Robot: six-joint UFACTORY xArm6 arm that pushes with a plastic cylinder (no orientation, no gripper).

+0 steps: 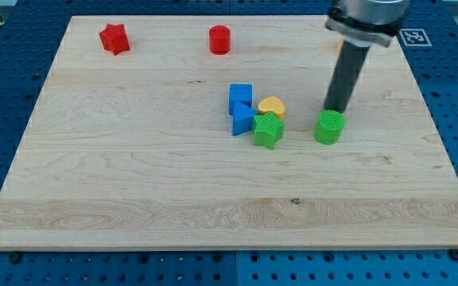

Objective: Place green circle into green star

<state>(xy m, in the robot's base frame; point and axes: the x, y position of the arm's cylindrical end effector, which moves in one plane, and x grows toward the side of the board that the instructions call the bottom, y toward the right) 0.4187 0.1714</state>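
The green circle [329, 127] lies on the wooden board [133, 175], right of centre. The green star [268, 130] lies a short way to its left, apart from it. My tip [338, 109] stands just behind the green circle, at its top edge, touching or nearly touching it. The rod rises up and to the right out of the view's top.
A blue cube [241, 95], a blue triangle [242, 120] and a yellow heart [273, 106] cluster against the green star's upper left. A red star [114, 38] and a red cylinder [219, 40] lie near the view's top. A yellow block [339, 45] is partly hidden behind the rod.
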